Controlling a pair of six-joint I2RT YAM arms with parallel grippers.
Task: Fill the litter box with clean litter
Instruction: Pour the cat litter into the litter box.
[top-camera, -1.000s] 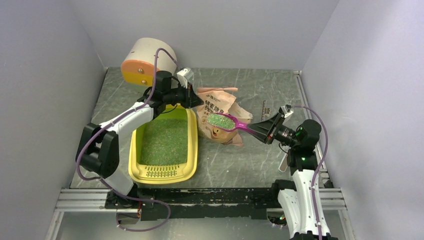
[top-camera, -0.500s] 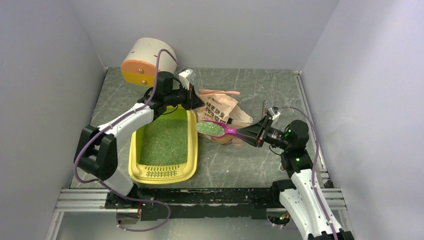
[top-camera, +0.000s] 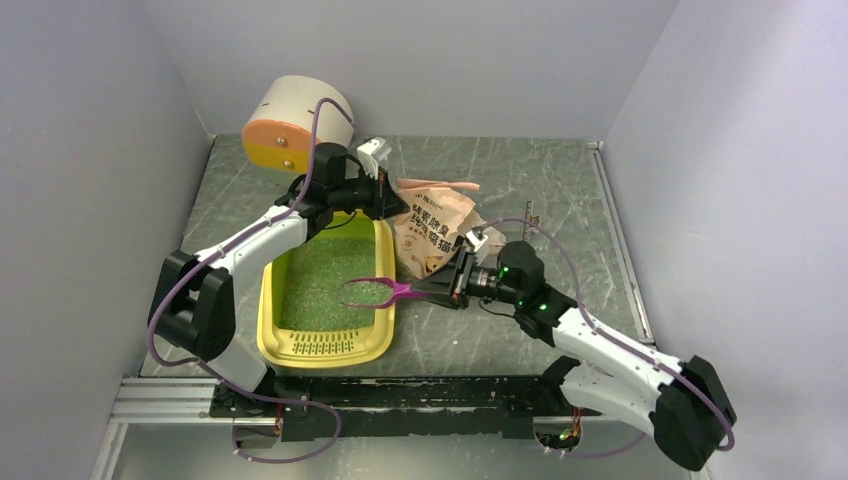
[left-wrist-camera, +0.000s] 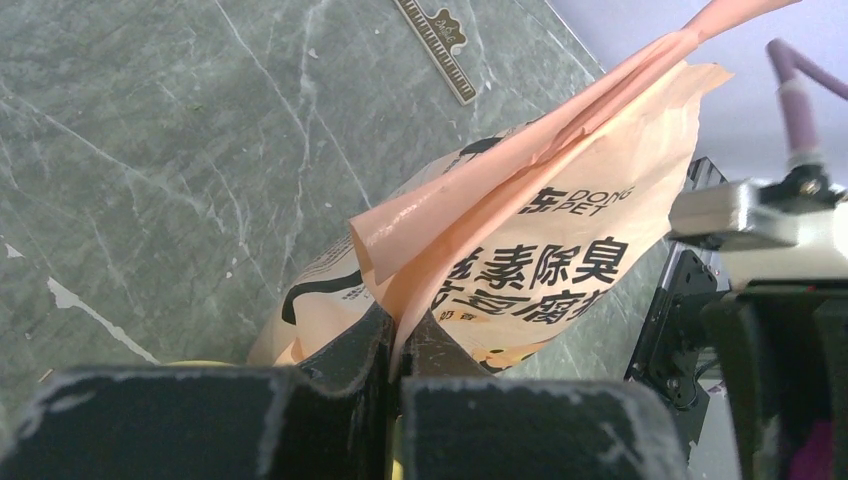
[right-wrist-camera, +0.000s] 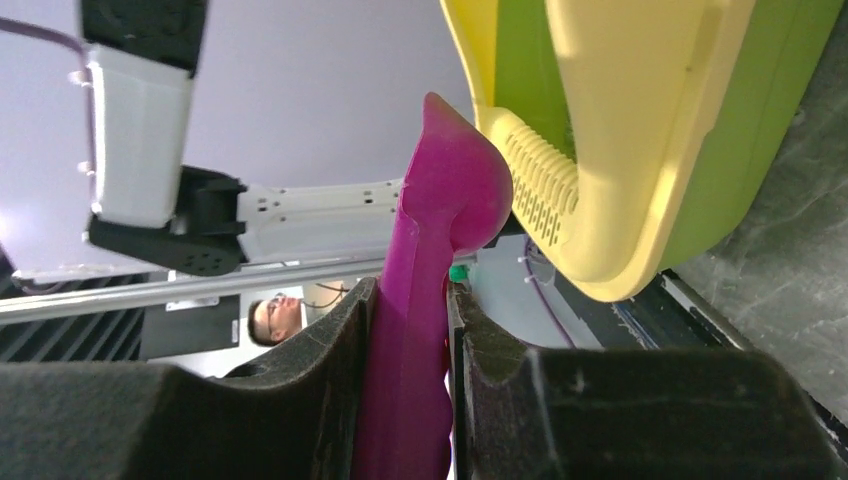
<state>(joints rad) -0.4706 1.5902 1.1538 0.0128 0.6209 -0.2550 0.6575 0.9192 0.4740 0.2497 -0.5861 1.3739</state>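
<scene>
Between the right fingers (right-wrist-camera: 330, 375) the magenta scoop (top-camera: 372, 293) is gripped by its handle, bowl tipped over the litter box (top-camera: 325, 358), likely to shed onto the clean litter (top-camera: 320, 270) inside. The litter bag (left-wrist-camera: 560, 250) is pinched at its lip by the closed left fingers (left-wrist-camera: 340, 365), so it is held upright.

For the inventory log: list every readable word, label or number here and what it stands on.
"东 DONG PET": on the pink-beige bag.
"素除臭": large print, same bag.
Smaller line beneath it: partly hidden, unreadable.
Ruler-like strip: marks too small to read.
</scene>
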